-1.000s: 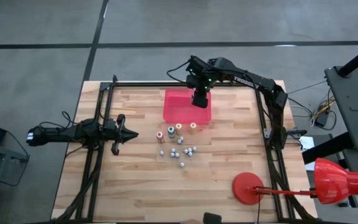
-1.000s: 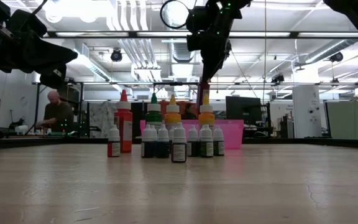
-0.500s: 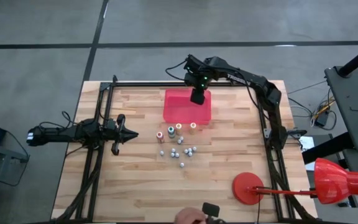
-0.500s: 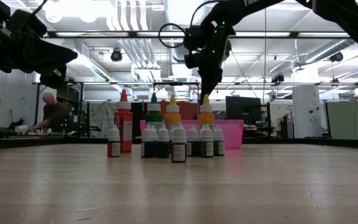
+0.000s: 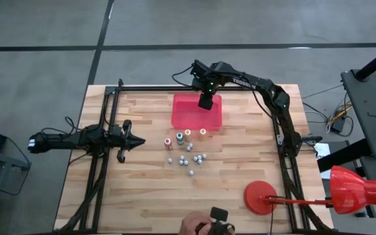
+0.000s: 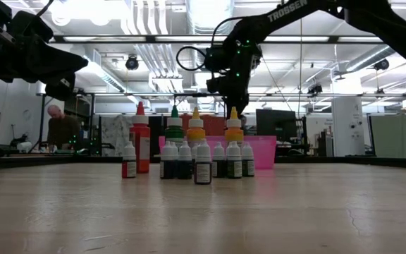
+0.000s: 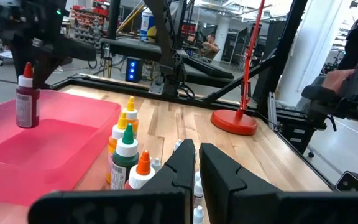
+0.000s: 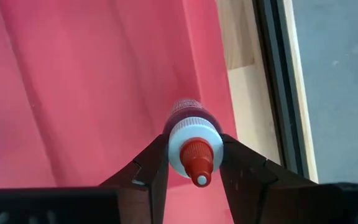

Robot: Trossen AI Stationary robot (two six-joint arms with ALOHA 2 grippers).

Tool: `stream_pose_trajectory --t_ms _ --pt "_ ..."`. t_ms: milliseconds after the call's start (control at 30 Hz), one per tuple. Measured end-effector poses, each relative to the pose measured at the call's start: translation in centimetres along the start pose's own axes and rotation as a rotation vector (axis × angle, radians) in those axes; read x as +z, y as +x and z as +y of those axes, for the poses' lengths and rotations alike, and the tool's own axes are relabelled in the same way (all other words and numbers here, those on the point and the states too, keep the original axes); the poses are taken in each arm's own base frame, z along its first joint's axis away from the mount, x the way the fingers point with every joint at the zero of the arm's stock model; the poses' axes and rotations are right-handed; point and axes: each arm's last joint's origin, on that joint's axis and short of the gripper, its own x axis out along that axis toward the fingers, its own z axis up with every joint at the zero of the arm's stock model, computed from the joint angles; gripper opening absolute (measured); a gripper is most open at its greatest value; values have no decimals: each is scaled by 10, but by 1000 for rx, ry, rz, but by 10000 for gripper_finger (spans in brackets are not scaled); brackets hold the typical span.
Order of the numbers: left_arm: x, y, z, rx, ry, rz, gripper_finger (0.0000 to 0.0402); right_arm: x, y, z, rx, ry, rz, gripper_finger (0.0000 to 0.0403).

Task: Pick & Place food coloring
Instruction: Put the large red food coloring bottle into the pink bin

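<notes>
Food coloring bottle [image 8: 190, 138] upright over red tray [image 8: 73, 93]

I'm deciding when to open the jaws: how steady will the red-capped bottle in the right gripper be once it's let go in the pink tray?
The red-capped bottle looks tall and narrow, so it probably tips easily if nudged. In the left wrist view it is held upright over the pink tray, whose flat floor should hold it. The right gripper clasps its white collar, so opening straight apart seems safest.

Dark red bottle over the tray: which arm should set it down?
Right. Its gripper already grips the bottle over the tray. The left gripper is shut, off by the table's left side.
</notes>
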Motion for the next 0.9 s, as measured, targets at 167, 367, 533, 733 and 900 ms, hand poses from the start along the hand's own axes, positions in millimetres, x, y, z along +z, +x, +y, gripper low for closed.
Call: stream_pose_trajectory --t_ms 167,367,533,733,900 --pt "0 0 0 -1 0 -1 0 1 1 -2 -3 4 -13 111" --pt "0 0 0 0 0 0 0 -1 3 -3 -1 7 -5 111" --pt "0 0 0 0 0 0 0 -2 6 -3 2 9 2 111" --pt "0 0 0 0 0 0 0 -5 17 -3 3 14 6 111" --pt "0 0 0 0 0 0 0 -6 19 -3 5 14 5 111"
